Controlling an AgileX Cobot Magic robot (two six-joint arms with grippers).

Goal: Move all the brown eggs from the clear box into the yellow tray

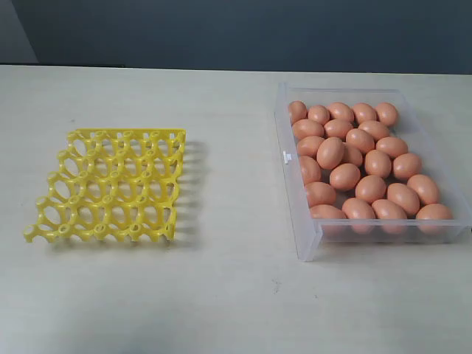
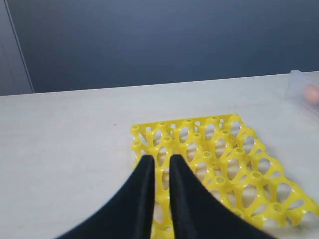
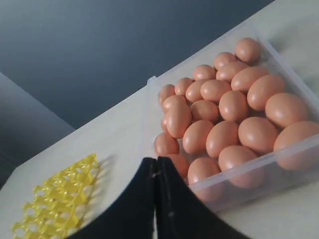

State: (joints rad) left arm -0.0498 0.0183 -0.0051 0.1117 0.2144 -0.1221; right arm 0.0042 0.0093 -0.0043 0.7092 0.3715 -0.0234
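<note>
Many brown eggs (image 1: 330, 153) fill the clear box (image 1: 285, 125) on the right of the table, and a small white clip (image 1: 287, 155) sits on the box's left wall. The yellow tray (image 1: 125, 135) lies on the left with nothing in its cups. Neither gripper shows in the exterior view. My left gripper (image 2: 162, 159) is held up in front of the yellow tray (image 2: 233, 119), its black fingers a narrow gap apart with nothing between them. My right gripper (image 3: 157, 160) is shut and holds nothing, held up well short of the clear box (image 3: 149, 99) and the brown eggs (image 3: 234, 105).
A pale tabletop (image 1: 221, 280) runs under everything, with a dark wall (image 1: 236, 29) behind its far edge. A strip of bare table (image 1: 228, 169) separates tray and box. One corner of the clear box (image 2: 299, 89) with an egg (image 2: 312, 93) shows in the left wrist view.
</note>
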